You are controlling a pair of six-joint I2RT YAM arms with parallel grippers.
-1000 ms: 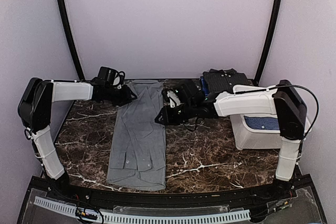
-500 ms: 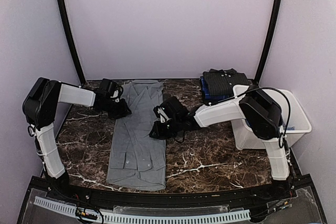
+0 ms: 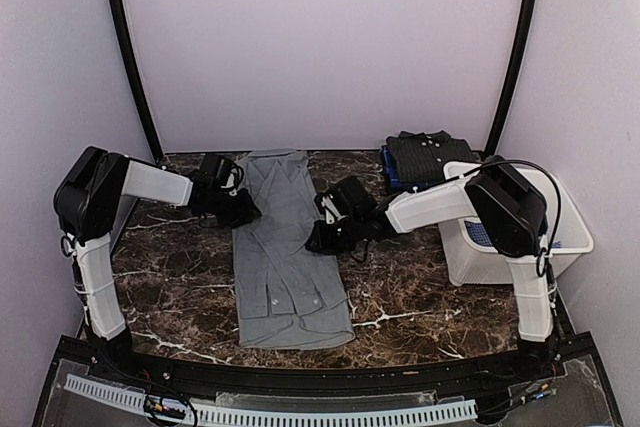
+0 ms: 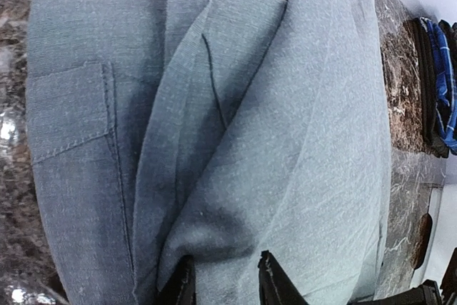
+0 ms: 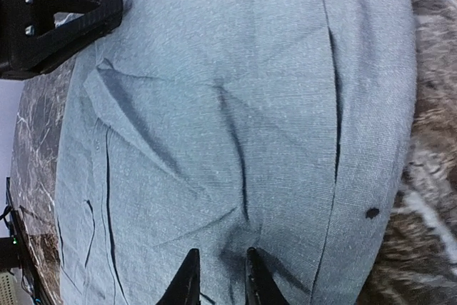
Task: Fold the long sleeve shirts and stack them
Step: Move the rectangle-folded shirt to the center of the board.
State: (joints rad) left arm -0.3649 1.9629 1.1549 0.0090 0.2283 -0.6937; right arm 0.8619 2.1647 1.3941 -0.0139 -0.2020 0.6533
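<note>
Left arm reaches low from left of the grey shirt, left gripper resting part open near its left edge; right arm, elbow bent, comes from its right, right gripper part open on the cloth; under the shirt a dark marble table, pale walls behind.

Soft, even, bright light; wrist views slightly grainy.

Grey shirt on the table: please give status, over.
Left gripper and right gripper: jaws part open, resting on plain grey collared cloth shirt, one each side. Shirt flat, folded narrow. White plastic tub apart, at right.
</note>
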